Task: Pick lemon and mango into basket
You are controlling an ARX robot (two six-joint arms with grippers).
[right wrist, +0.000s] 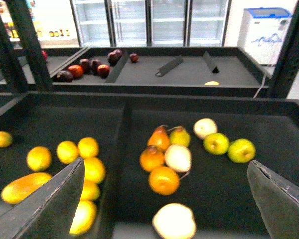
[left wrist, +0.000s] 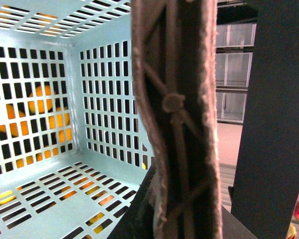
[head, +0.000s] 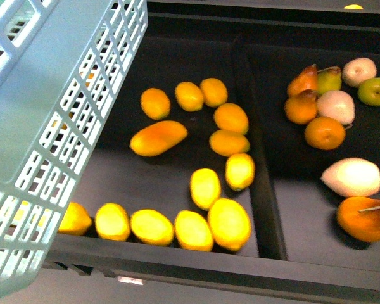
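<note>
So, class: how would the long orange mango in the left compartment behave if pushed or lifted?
The mango lies on its side, long and rounded, so a push would probably swivel or roll it. Its skin looks smooth and shiny, so it may slip in a grip. It looks plump, likely stiff.

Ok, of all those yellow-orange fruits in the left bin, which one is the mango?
The mango is the one long fruit, lying left of the cluster's middle: deeper orange, about twice as long as wide. The lemons are short, plump ovals.
</note>
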